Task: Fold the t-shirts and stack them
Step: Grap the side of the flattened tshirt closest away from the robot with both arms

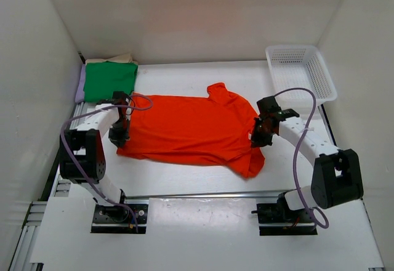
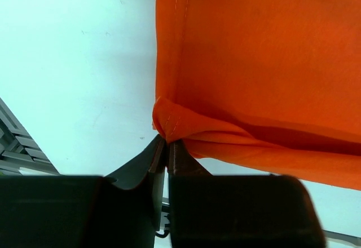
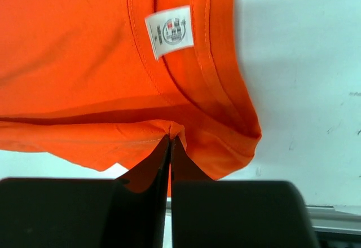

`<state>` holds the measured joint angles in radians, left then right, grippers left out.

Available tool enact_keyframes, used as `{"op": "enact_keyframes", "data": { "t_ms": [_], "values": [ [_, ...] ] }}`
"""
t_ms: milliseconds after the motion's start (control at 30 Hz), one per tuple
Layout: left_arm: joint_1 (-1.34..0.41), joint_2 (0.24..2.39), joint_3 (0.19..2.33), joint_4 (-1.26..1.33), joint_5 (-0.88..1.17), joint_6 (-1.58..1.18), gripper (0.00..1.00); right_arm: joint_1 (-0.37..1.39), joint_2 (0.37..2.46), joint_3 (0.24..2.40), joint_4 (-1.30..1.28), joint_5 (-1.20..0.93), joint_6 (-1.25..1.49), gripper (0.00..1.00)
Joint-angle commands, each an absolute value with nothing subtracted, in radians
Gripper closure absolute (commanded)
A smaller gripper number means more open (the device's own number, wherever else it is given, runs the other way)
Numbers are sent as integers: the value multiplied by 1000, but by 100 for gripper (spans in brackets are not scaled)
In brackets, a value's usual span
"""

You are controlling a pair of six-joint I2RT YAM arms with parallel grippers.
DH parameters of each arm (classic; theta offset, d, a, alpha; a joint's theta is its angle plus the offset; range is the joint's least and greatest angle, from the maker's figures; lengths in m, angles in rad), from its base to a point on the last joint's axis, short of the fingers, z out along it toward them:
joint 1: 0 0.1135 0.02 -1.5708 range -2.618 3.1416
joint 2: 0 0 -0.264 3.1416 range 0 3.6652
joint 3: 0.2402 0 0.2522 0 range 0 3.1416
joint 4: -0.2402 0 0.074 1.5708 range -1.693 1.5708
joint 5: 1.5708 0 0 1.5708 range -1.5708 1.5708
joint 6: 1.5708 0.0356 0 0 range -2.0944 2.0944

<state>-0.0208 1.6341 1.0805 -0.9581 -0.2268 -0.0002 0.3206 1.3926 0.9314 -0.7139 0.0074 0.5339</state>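
Left hand pinching orange-red t-shirt hem corner; right hand pinching fold beside collar; shirt lies between.

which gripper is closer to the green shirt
Left. The left gripper, pinching the hem of the orange shirt, sits close on the near side of the green shirt; the right gripper holds the collar end, far off to its right.

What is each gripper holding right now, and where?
Both hold the orange-red t-shirt: left gripper pinches a hem corner, right gripper a fold near the collar.
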Motion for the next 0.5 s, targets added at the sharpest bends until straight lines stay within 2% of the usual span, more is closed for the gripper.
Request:
{"op": "enact_keyframes", "data": {
  "t_ms": [0, 100, 200, 333, 400, 467],
  "values": [
    [-6, 1647, 1123, -945, -236, 0, 80, 308, 1425, 997, -698, 52, 479, 100],
    [3, 1673, 1141, -945, -236, 0, 80, 298, 1459, 1022, -689, 52, 459, 100],
    [3, 1718, 1160, -945, -216, 0, 76, 298, 1505, 1071, -689, 52, 428, 100],
    [47, 1776, 1232, -945, -148, 0, 63, 288, 1586, 1133, -689, 52, 405, 100],
    [112, 1805, 1314, -954, -133, 0, 45, 288, 1627, 1181, -698, 52, 405, 100],
    [184, 1845, 1408, -969, -120, 0, 41, 288, 1649, 1210, -707, 52, 405, 100]
  ]
}}
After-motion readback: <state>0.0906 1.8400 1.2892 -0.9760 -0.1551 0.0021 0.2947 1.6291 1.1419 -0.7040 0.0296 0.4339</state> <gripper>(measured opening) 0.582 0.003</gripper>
